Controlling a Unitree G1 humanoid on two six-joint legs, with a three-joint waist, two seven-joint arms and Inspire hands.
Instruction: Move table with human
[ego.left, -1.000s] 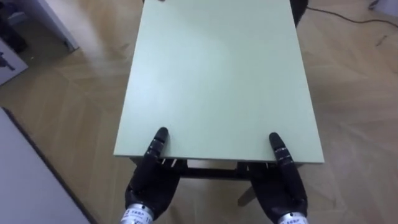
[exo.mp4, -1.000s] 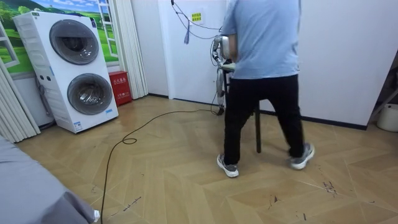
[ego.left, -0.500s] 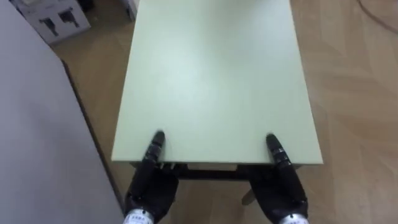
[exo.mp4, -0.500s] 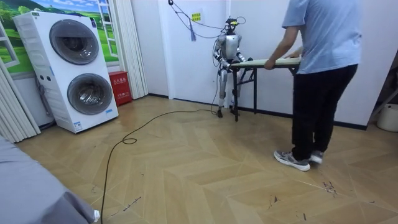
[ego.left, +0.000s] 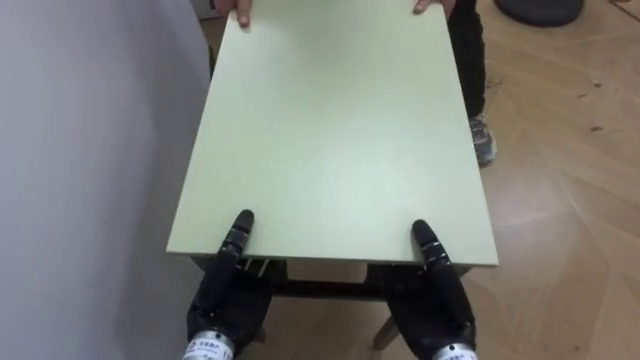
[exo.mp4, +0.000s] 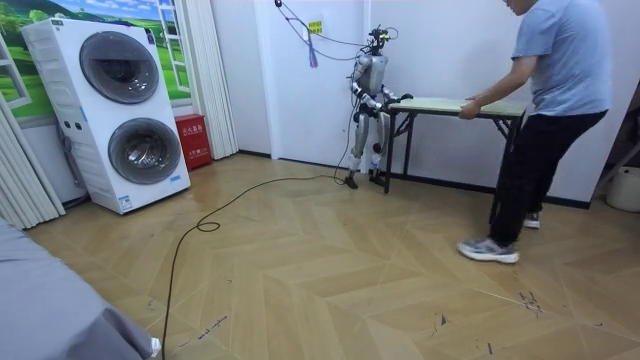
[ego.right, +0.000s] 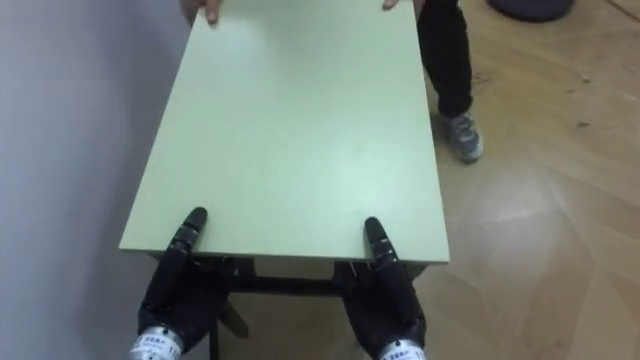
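A pale green table (ego.left: 340, 130) stretches away from me, and both my hands hold its near edge. My left hand (ego.left: 225, 290) has its thumb laid on the top near the left corner, with its palm under the edge. My right hand (ego.left: 435, 295) clamps the right corner the same way. At the far edge a person's hands (ego.left: 243, 15) grip the top. In the room view the person (exo.mp4: 550, 110) leans over the table (exo.mp4: 450, 103) from the room view's right, and I stand at its other end, close to the white wall.
A white wall (ego.left: 80, 150) runs close along the table's left side. Wooden floor lies to the right, with a dark round base (ego.left: 535, 10) at the far right. Stacked washing machines (exo.mp4: 125, 110), a red box (exo.mp4: 192, 140) and a floor cable (exo.mp4: 200, 225) lie off to the room view's left.
The table's far end and the person have shifted toward the room view's right along the wall. The wall has come closer on my left, and the person's hands now show at the far edge.
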